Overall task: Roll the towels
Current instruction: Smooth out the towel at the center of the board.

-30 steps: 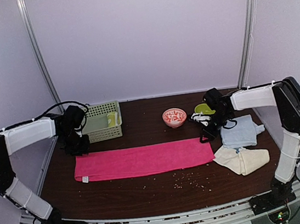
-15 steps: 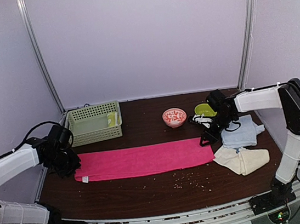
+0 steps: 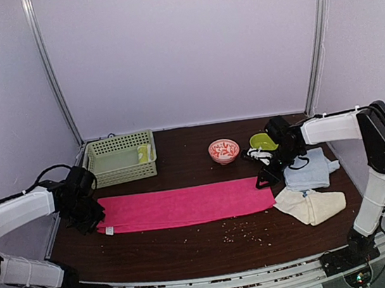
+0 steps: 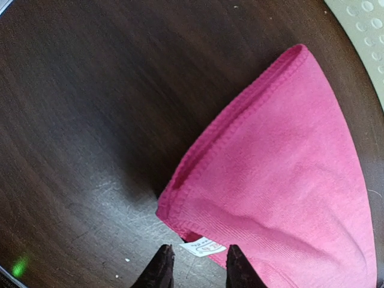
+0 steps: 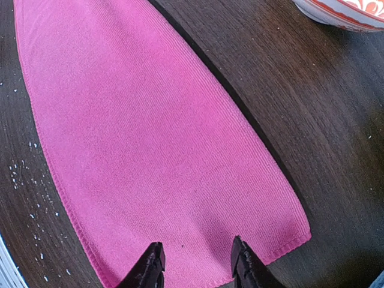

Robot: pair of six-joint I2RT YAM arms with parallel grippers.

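The long bright pink towel (image 3: 186,205) lies flat across the table's middle. My left gripper (image 3: 90,216) hovers at the towel's left end, open; in the left wrist view the near corner of the pink towel (image 4: 282,168) and its white label (image 4: 203,246) lie just ahead of the left gripper (image 4: 197,267). My right gripper (image 3: 264,177) is open above the pink towel's (image 5: 156,138) right end, and the right gripper (image 5: 197,264) holds nothing. A light blue towel (image 3: 309,170) and a cream towel (image 3: 313,205) lie crumpled at the right. A yellow towel (image 3: 144,152) sits in the basket.
A green plastic basket (image 3: 121,169) stands at the back left. A red and white bowl (image 3: 223,150) and a lime green dish (image 3: 263,140) sit behind the pink towel. Pale crumbs (image 3: 243,231) are scattered in front of the towel, towards the near edge.
My left arm has swung away from the basket, forward and down to the pink towel's left end. The right arm has shifted only slightly.
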